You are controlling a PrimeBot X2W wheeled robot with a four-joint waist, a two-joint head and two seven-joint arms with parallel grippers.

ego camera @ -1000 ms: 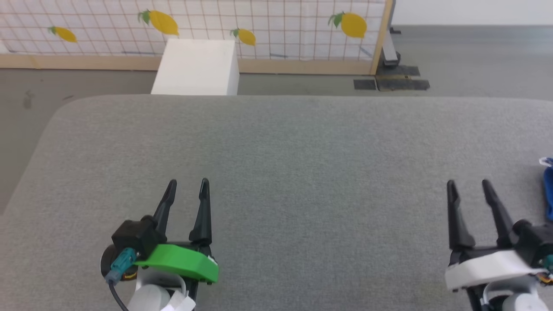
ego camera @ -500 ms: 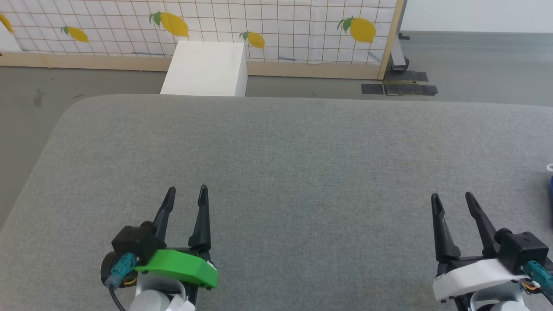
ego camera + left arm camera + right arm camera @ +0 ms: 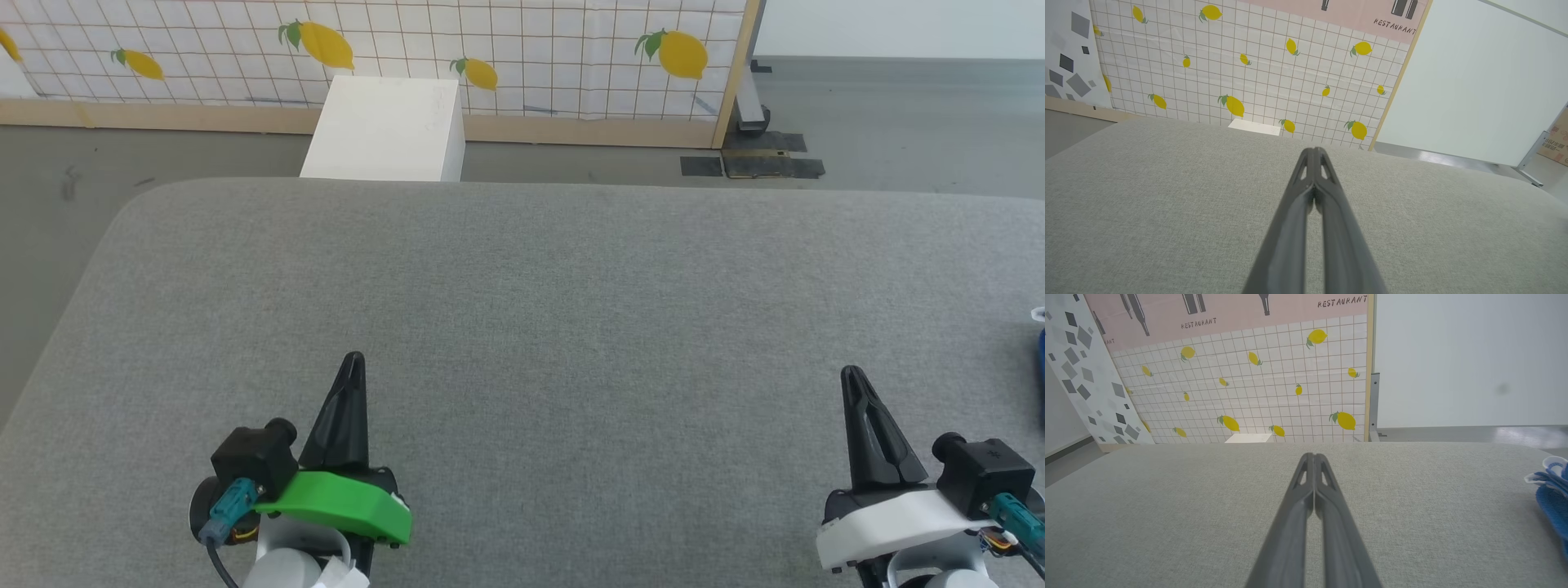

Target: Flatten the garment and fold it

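A sliver of the bright blue garment [image 3: 1041, 351] with a white edge lies at the far right rim of the head view; most of it is out of frame. The right wrist view catches its blue and white folds [image 3: 1551, 490] at the right edge, lying on the grey surface. My left gripper [image 3: 353, 359] hovers at the lower left, shut with nothing in it, its tips meeting [image 3: 1314, 150]. My right gripper [image 3: 853, 373] sits at the lower right, also shut and empty [image 3: 1313, 455], well left of the garment.
A wide grey fabric surface [image 3: 555, 310] with rounded far corners spans the view. Beyond its far edge stands a white box [image 3: 384, 126] on the floor, before a lemon-print tiled screen [image 3: 531, 41] with a wooden frame.
Both grippers have gone from open to shut. The head camera shifted slightly over the last second, so the garment's blue edge shows less at the right.
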